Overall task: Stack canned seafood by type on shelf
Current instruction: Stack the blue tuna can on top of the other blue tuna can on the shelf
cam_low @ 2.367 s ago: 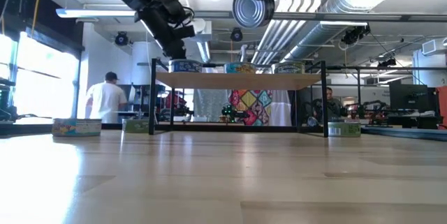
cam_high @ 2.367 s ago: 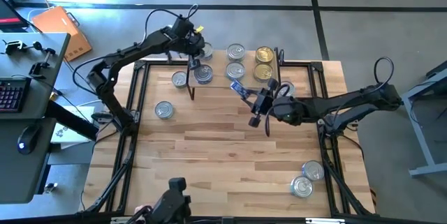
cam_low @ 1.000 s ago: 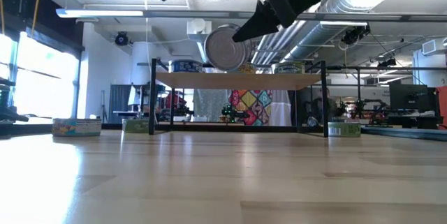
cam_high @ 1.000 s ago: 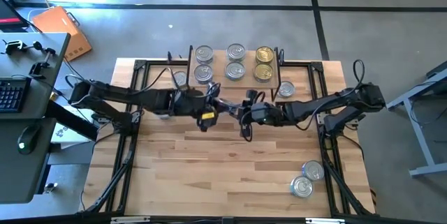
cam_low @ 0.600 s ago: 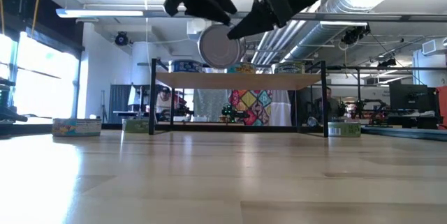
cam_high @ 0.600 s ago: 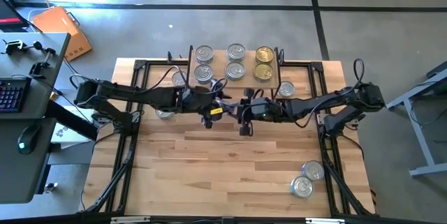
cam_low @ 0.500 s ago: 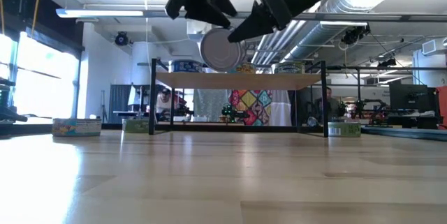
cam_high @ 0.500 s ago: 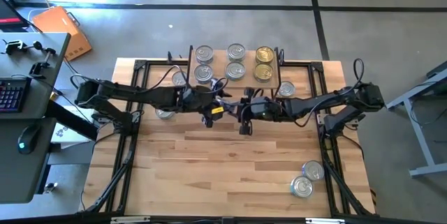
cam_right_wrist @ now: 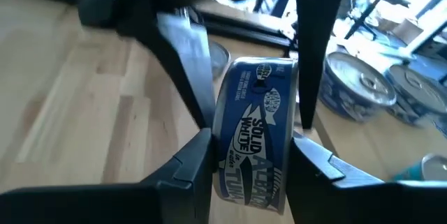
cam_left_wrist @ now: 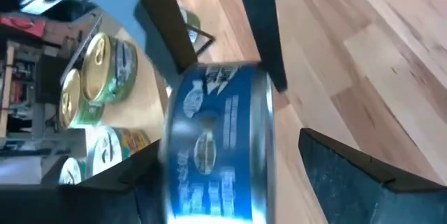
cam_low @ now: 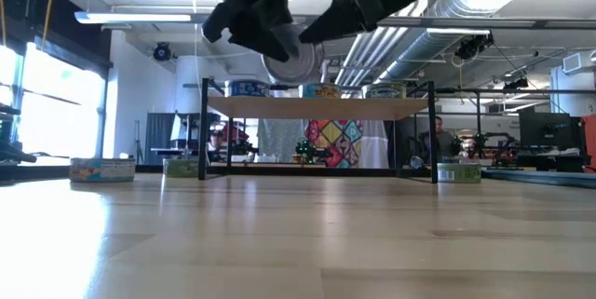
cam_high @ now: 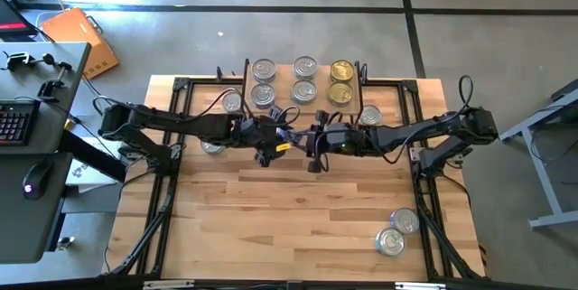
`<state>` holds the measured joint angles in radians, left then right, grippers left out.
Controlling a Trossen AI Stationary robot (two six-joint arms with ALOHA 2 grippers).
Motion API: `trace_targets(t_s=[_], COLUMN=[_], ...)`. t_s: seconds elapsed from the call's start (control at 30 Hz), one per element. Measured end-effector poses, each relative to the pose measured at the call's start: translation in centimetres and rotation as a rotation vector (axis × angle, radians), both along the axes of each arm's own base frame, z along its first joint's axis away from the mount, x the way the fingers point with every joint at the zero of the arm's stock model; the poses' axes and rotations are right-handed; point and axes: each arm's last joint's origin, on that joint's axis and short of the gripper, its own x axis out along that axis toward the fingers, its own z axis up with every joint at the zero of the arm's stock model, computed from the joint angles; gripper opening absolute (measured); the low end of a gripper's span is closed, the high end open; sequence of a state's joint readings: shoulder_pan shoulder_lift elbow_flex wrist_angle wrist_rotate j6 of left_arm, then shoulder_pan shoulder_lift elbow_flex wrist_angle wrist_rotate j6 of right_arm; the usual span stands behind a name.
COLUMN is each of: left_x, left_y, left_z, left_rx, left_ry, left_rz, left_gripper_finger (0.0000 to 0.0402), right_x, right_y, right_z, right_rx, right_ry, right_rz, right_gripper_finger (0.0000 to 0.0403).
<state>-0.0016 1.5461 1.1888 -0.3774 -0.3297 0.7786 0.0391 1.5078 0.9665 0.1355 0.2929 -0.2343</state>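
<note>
Both arms meet in mid-air over the table (cam_high: pixel 298 227), just in front of the shelf (cam_high: pixel 303 80). The right gripper (cam_right_wrist: pixel 248 140) is clamped on the flat faces of a blue-labelled tin (cam_right_wrist: pixel 253 144), held on edge. In its own wrist view we read "SOLID WHITE ALBACORE TUNA" on the side label; in the low view the tin (cam_low: pixel 293 57) shows a silver round face, above the level of the shelf board.

The left gripper (cam_left_wrist: pixel 258 182) stands spread wide, its fingers (cam_left_wrist: pixel 349 172) either side of the same tin (cam_left_wrist: pixel 213 144) with gaps on both sides as far as we can see; the tin's near edge is blurred there, so contact is uncertain.

Shelf sits at 12 o'clock from the held tin. On it, six cans in three pairs: silver-lidded (cam_high: pixel 263 70), silver-lidded (cam_high: pixel 305 67), gold-lidded (cam_high: pixel 340 71).

Loose tins on the table: one (cam_high: pixel 232 102) at 10 o'clock beside the shelf, one (cam_high: pixel 369 116) at 2 o'clock, two (cam_high: pixel 390 241) close together at 4 o'clock near the front right corner.

Open room: the broad table centre and the front, from 5 to 8 o'clock, are free wood.
</note>
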Motion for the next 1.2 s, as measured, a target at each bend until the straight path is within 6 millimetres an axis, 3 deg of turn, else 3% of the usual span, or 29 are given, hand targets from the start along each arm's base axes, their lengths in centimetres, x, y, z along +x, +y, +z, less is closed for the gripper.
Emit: trace_targets(t_s=[0.27,0.63,0.77,0.9,1.03,1.2], left_x=[0.2,0.4,0.4,0.1,0.0,-0.1], left_y=[0.0,-0.7,-0.6,-0.7,-1.4,-2.3], left_z=[-0.1,0.2,0.1,0.0,-0.1,0.8], left_rx=[0.003,-0.038,-0.055,-0.044,-0.019,0.224], left_ry=[-0.020,-0.061,-0.068,-0.054,-0.057,-0.108], left_rz=[0.023,0.008,0.057,0.134,0.162,0.268], left_gripper_finger=[0.0250,0.0118,0.0118,0.0118,0.0118,0.0118], right_x=[0.0,0.0,-0.1,-1.0,-2.2,-3.3], right_y=[0.1,0.2,0.0,0.3,1.1,2.5], right_z=[0.1,-0.2,-0.1,1.2,1.6,-0.1], right_rx=[-0.007,-0.011,-0.049,-0.093,-0.096,-0.070], right_ry=[-0.003,0.023,0.043,0.108,0.156,0.250], right_rz=[0.024,0.027,-0.027,-0.125,-0.214,-0.223], right_gripper_finger=[0.0119,0.0135,0.0183,0.0226,0.0235,0.0229])
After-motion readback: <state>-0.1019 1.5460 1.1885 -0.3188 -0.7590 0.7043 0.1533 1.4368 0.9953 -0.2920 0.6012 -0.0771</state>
